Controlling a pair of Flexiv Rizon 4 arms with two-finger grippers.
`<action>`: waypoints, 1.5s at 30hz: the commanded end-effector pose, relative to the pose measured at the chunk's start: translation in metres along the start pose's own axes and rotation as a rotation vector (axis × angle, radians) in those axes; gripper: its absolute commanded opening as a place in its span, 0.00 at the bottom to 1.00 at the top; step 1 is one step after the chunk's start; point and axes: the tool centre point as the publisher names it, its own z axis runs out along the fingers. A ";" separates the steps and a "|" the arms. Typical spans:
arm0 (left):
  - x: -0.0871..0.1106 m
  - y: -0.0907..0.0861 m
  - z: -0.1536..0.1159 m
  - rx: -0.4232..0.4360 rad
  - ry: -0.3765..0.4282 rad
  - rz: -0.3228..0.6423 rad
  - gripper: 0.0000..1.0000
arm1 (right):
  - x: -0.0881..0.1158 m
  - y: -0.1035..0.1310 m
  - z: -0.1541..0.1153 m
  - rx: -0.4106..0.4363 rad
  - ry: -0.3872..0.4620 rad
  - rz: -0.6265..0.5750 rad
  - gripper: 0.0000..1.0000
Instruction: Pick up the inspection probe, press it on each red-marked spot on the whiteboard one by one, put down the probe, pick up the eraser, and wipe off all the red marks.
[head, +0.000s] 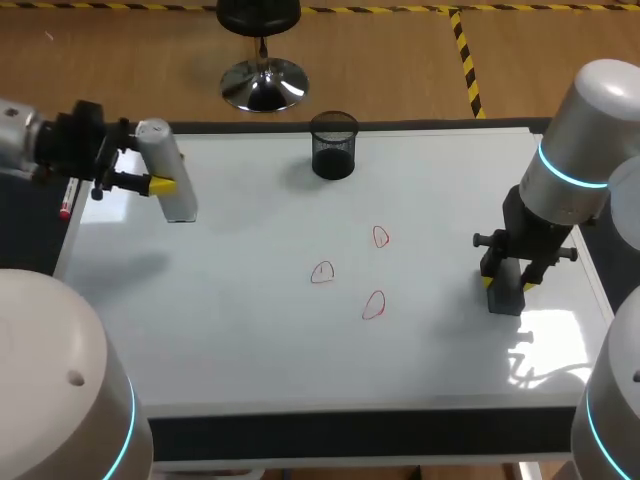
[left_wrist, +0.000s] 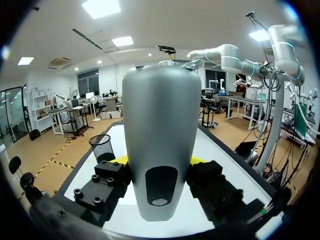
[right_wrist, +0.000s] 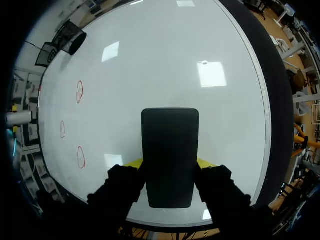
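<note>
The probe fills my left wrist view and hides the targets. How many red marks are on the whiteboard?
Observer: Three red marks, grouped near the middle of the whiteboard.
Operator: Which way are they from my probe?
Observer: The probe, held in the left pincer, is at the whiteboard's far left corner. The marks lie toward the right arm's side and closer to the robot.
Operator: And where is the eraser?
Observer: The right pincer is shut on the eraser at the whiteboard's right side, apart from the marks.
</note>
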 end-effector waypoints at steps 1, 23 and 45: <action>-0.002 -0.002 -0.006 0.002 0.006 0.001 0.00 | -0.001 -0.001 -0.001 -0.001 0.002 -0.001 0.00; -0.002 -0.002 -0.006 0.002 0.006 0.001 0.00 | 0.005 0.002 -0.005 -0.002 -0.006 -0.008 0.00; -0.002 -0.002 -0.006 0.002 0.006 0.001 0.00 | 0.100 0.025 -0.037 0.024 -0.091 -0.061 0.00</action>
